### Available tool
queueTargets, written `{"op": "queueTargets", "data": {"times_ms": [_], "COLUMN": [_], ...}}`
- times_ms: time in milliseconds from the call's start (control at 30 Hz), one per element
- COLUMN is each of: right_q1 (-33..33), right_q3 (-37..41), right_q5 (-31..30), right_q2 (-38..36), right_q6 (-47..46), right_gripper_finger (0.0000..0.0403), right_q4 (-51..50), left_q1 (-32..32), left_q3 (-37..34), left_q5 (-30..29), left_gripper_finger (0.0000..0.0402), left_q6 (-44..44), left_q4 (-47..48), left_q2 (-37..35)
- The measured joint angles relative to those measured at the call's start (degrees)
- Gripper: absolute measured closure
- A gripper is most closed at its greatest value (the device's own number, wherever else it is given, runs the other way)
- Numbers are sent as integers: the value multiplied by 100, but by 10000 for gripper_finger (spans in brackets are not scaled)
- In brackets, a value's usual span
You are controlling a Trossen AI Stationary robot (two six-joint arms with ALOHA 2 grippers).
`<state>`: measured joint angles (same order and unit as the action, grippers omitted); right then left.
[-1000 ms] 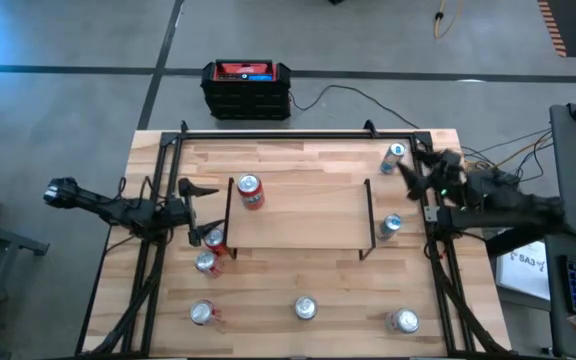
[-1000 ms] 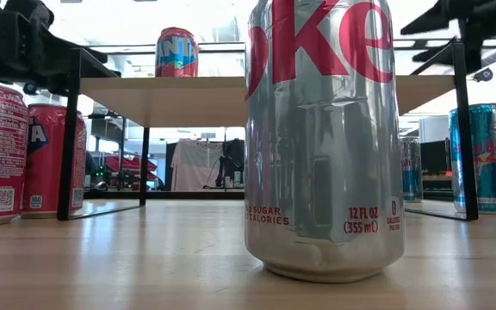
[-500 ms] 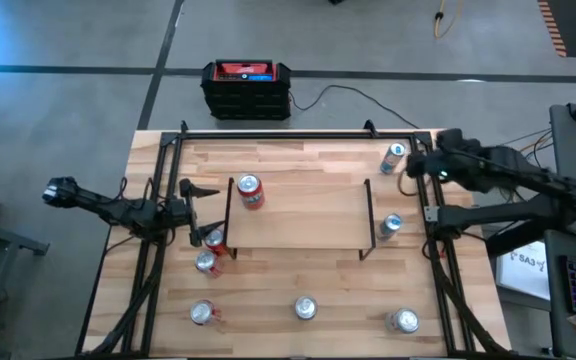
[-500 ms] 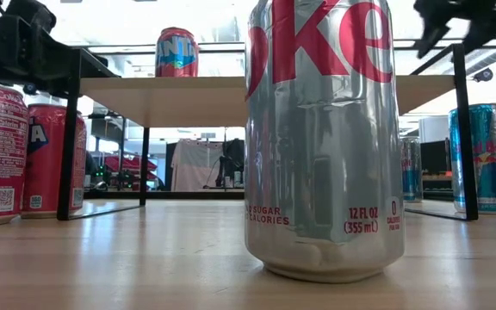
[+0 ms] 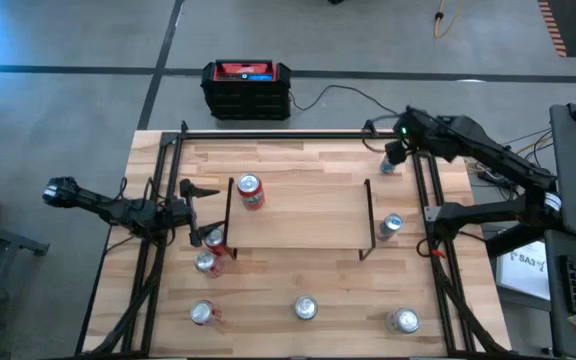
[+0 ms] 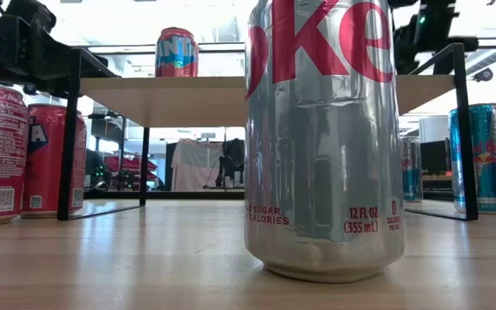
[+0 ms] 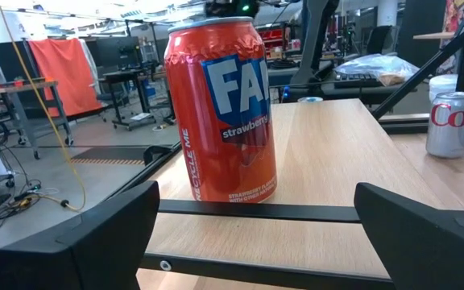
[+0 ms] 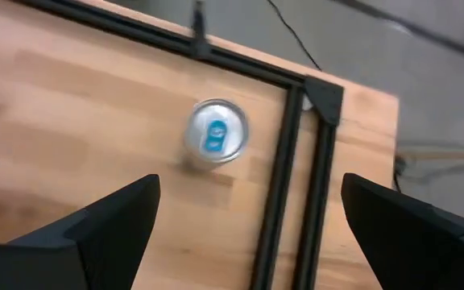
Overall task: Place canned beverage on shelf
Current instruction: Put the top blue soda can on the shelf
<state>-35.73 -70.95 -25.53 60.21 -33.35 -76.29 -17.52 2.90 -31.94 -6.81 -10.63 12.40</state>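
The blue-topped can is stood upright at the table's far right, directly beneath the spread-fingered, empty right gripper.

light: bright, overhead | low view: window glare behind | right wrist view: blurred

- Our left arm lies low across the table's left edge, its left gripper pointing toward the middle, fingers spread wide.
- Our right arm reaches over the far right corner, its right gripper facing down at a slant, fingers parted, holding nothing.
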Motion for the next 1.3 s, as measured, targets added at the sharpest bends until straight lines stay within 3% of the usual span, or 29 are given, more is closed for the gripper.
{"op": "queueTargets", "data": {"times_ms": [267, 767, 1067, 1300], "right_q1": [-1202, -1599, -1850, -1945], "right_q3": [8, -34, -34, -15], "right_q5": [1549, 1591, 1721, 2157], "right_q2": [273, 1681, 1829, 1849], "right_q6": [492, 1039, 1055, 1048], "right_gripper_finger": [33, 33, 33, 33], "right_q4": [537, 778, 706, 717], "left_q1": [0, 0, 0, 0], "left_q3": [0, -2, -2, -2], "left_q5": [0, 0, 0, 0], "left_gripper_finger": [2, 2, 2, 2], "left_q6": [0, 0, 1, 2], "left_q4": [-1, 0, -1, -2], "left_q2": [1, 0, 0, 2]}}
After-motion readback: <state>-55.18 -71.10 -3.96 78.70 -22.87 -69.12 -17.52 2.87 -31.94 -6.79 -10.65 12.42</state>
